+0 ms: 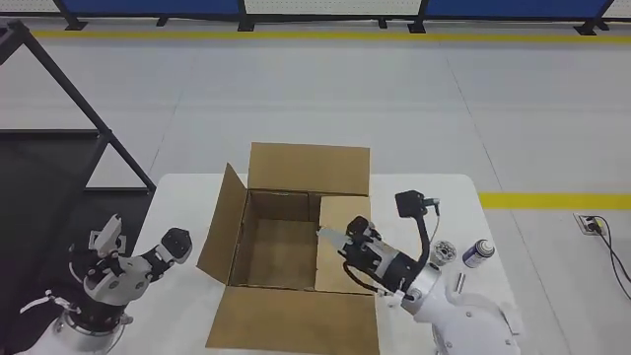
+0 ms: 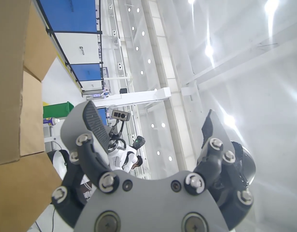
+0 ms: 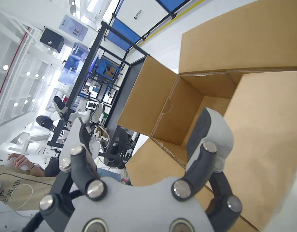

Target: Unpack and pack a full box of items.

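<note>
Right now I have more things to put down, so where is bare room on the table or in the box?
Free: the box floor, bare between its walls; the table strip between the box's left flap and the left tool; the far right corner behind the can. Crowded: the near right, with the can, small items and the arm of the right tool.

Small logos mark a blue panel (image 2: 71,3) and a white panel (image 2: 78,45), unreadable.

Brown cardboard box (image 1: 309,168) upright mid-table, flaps open; small blue-white can (image 1: 479,252) standing right of it.
</note>
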Robot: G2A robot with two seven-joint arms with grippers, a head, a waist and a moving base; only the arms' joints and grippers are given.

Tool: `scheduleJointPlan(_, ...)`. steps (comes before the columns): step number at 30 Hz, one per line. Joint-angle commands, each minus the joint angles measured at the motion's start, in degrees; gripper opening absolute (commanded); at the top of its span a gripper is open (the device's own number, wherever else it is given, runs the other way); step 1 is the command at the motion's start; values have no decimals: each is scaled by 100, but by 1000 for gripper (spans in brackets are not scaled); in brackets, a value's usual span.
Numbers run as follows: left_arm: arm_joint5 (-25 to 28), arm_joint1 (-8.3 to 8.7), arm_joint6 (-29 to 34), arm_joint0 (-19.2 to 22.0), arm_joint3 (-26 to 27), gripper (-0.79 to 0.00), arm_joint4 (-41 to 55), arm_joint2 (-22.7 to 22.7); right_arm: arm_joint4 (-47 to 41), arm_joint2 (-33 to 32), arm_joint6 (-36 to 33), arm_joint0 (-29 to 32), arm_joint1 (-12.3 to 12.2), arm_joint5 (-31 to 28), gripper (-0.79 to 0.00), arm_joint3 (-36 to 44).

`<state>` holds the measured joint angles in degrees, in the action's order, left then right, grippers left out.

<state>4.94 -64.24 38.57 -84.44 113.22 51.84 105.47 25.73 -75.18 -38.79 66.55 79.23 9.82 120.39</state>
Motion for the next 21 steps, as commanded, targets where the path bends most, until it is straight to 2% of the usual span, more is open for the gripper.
scheduleJointPlan(1, 9, 0, -15, 31, -87, 0, 123, 92, 83, -317, -27, 333, -43, 113, 0, 378)
scheduleJointPlan(4, -36, 5, -36, 86, -253, 0, 284, 257, 152, -773, -146, 841, -101, 398, 0, 875)
scheduleJointPlan(6, -139, 12, 4, 128, -400, 0, 448, 365, 274, -994, -220, 1070, -125, 812, 0, 1087)
scheduleJointPlan(17, -305, 31, 128, 232, -565, 0, 441, 402, 357, -1005, -187, 1079, -129, 823, 0, 1073)
scheduleJointPlan(19, -305, 31, 128, 232, -565, 0, 441, 402, 1161, -905, -193, 1178, -169, 984, 0, 1149)
scheduleJointPlan(21, -313, 29, 87, 224, -564, 0, 436, 395, 1894, -757, -557, 1273, -214, 1202, 0, 1334)
